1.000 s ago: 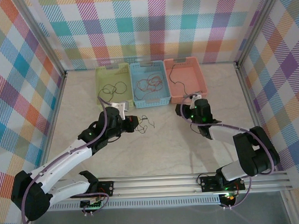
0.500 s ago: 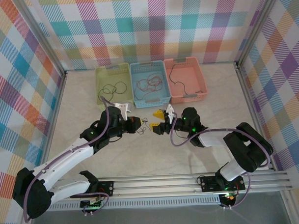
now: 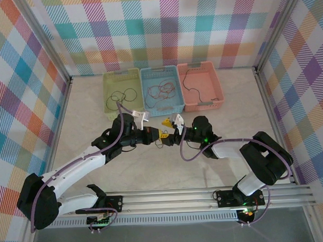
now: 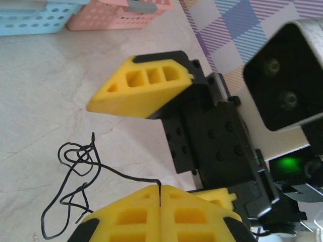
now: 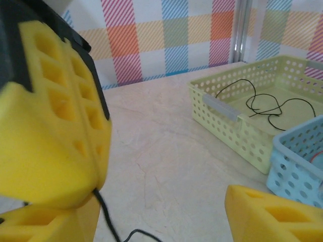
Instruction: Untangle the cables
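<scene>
Looking down from the top camera, I find the left gripper (image 3: 154, 134) and the right gripper (image 3: 169, 126) nose to nose just below the middle of the frame, on the near side of the blue basket (image 3: 159, 69).

From the left wrist camera, my left gripper's yellow pads (image 4: 159, 212) are pressed flat together at the bottom edge. A thin black cable (image 4: 75, 166) is nipped in their seam. It runs off leftward and drops in loose loops at the lower left, over the pale marbled table (image 4: 50, 75). The right gripper's fingers (image 4: 146, 85) stand wide apart: one yellow wedge sits at centre top, the other low behind my left pads.

From the right wrist camera, the right gripper (image 5: 151, 222) gapes, one finger in each lower corner. The left gripper's closed pads are at the left, with the black cable hanging from them at the bottom. The cable is blurred there, so I cannot tell whether the right fingers touch it.

In the top view the green basket (image 3: 122, 73), at the left of the row, holds a second black cable (image 3: 123, 94). The blue one holds the tangled red cables (image 3: 161, 89). The pink basket (image 3: 199, 65), at the right, holds a third black cable (image 3: 186, 80).
</scene>
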